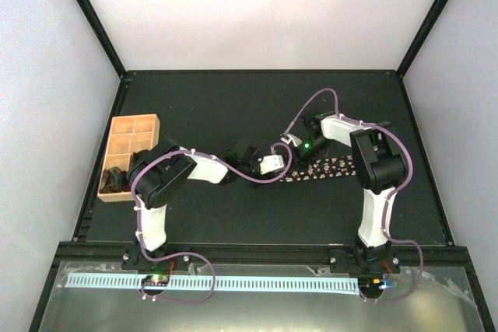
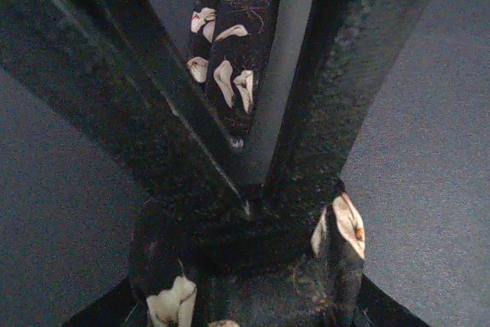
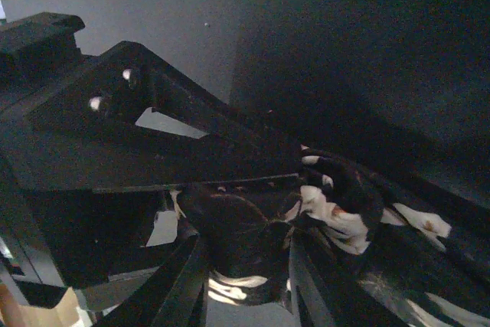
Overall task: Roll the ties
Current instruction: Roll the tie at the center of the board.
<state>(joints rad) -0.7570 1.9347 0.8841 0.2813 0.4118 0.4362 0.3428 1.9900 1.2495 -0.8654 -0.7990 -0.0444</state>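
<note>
Top external view: 1 tie (image 1: pixel 331 167) lies flat on the black surface (image 1: pixel 233 106), just right of centre. It runs left-right as a narrow strip, w/ the left end a bit nearer than the right. The fabric is dark brown-black w/ small pale marks. Close up in the left wrist view the tie (image 2: pixel 230 74) shows cream petal-like shapes, some w/ an orange dab.

Both arms meet at the strip's left end. The left gripper (image 1: pixel 282 170) comes in from the left, the right gripper (image 1: pixel 296 159) from the far side.

In the left wrist view the left gripper (image 2: pixel 253 201) has its fingers on either side of a bunched, rolled-up end of the tie, w/ the flat part stretching away between them. In the right wrist view the tie (image 3: pixel 337 212) is a dark lump w/ the strip trailing off to the right. The right gripper (image 3: pixel 245 246) has a finger on either side of that lump; can't tell if it is pressing or loose.

Count: 1 tie on the surface, 2 grippers, 1 tan tray (image 1: pixel 132 118) at the far left w/ 2 columns of compartments. There is 1 dark bundle (image 1: pixel 115 180) in its near-left compartment, too small to identify.
</note>
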